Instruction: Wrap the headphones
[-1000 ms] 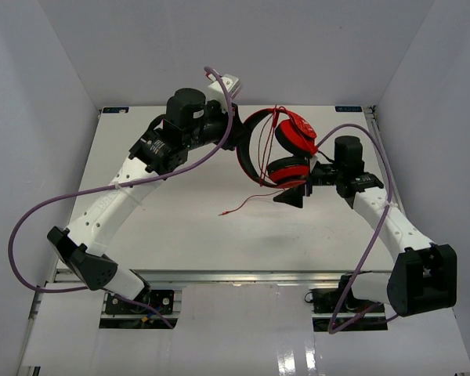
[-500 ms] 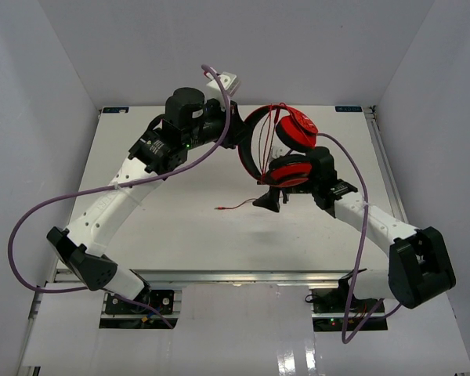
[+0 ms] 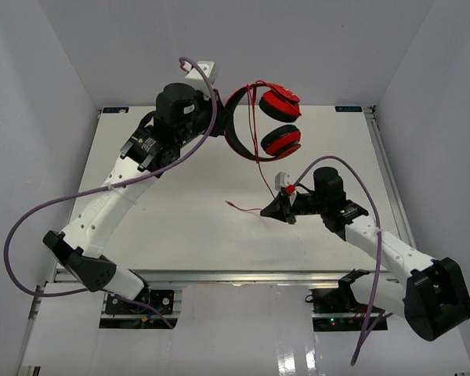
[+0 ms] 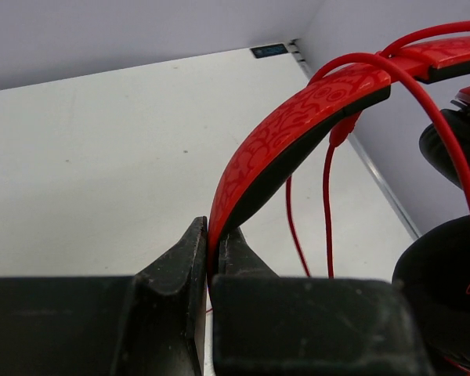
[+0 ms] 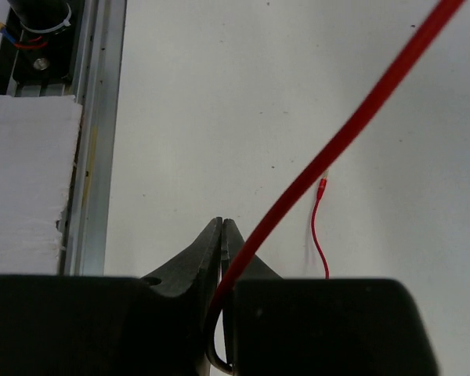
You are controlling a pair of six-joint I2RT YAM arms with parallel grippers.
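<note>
The red headphones hang in the air at the back of the table, held by the headband. My left gripper is shut on that headband, and both ear cups dangle to its right. The thin red cable runs down from the headphones to my right gripper, low over the table's middle. In the right wrist view the right gripper is shut on the cable, which passes between its fingers. The cable's plug end lies on the table.
White walls enclose the table on three sides. A metal rail runs along the near edge by the arm bases. Thick purple robot cables loop off the left arm and trail from the right arm.
My right gripper has drawn back from the ear cups toward the table's middle and shut on the cable. The left arm has carried the headphones up and toward the back.
</note>
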